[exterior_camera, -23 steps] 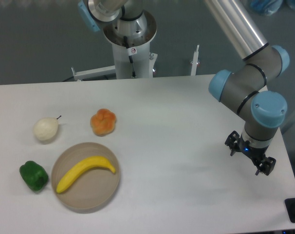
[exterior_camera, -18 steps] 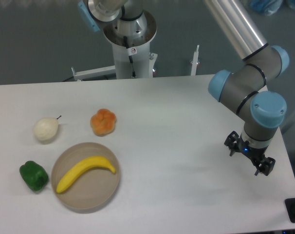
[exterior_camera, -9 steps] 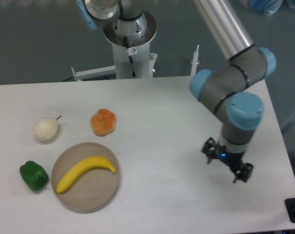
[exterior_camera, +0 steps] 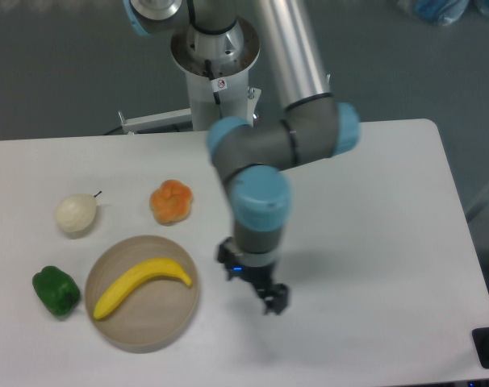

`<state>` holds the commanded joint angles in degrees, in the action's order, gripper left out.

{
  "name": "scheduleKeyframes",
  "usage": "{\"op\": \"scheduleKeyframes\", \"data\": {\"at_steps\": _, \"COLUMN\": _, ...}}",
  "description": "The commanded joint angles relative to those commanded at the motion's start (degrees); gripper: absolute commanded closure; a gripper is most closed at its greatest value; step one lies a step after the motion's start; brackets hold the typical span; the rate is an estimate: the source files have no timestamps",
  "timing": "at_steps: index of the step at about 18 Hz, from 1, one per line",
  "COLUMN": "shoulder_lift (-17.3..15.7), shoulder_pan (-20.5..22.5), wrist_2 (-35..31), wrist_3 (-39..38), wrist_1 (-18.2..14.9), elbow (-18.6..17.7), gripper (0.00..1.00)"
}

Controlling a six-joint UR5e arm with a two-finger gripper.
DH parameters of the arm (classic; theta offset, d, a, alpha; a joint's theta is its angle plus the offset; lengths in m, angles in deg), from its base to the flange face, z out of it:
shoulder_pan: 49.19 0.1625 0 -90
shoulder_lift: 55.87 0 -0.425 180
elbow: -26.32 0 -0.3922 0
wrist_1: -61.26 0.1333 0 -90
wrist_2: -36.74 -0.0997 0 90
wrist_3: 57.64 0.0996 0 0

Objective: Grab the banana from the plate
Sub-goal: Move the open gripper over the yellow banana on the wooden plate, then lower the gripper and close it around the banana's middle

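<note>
The smooth, bright yellow curved banana lies diagonally across the round, shallow beige-tan plate, its upper side exposed for a grasp from above; the black two-finger gripper hangs just right of the plate's rim, jaws spread apart and holding nothing, apparently readied to straddle the fruit.

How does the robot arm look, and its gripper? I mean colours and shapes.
The arm has grey cylindrical joints with light blue round caps and a shiny silver tube link. Its small black gripper has two fingers and a small blue light.
</note>
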<state>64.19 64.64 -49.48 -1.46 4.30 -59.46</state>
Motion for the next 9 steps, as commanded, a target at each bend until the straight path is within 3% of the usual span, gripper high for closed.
{"op": "scheduleKeyframes", "data": {"at_steps": 9, "shoulder_lift": 1.3, "shoulder_pan": -8.6, "wrist_2": -0.1, "wrist_3": -6.3, "wrist_1": 0.4, "elbow": -2.9, "gripper": 0.0}}
